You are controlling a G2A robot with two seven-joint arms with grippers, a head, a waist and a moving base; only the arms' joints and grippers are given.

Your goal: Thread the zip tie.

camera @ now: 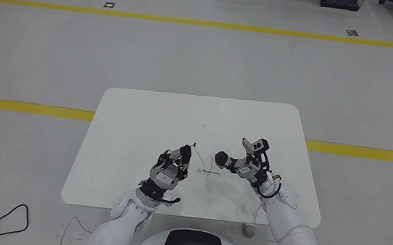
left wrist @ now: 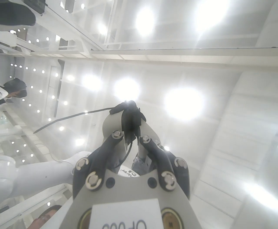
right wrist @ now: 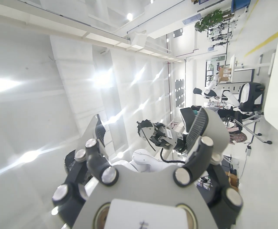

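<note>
L gripper [left wrist: 129, 112] was clamped on the thin black plastic zip tie [left wrist: 71, 115], up off the white rectangular table [camera: 131, 115]. The strap's long tail stuck out sideways, toward the R arm I judged. R gripper [right wrist: 149, 115] sat near, fingers wide apart, empty, and nearer that free end.

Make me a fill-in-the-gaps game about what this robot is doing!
1. The left tool is shut on a thin black ___.
2. The right tool is ___ and holds nothing.
3. The table under both arms is coloured ___.
Missing words: zip tie; open; white.
</note>
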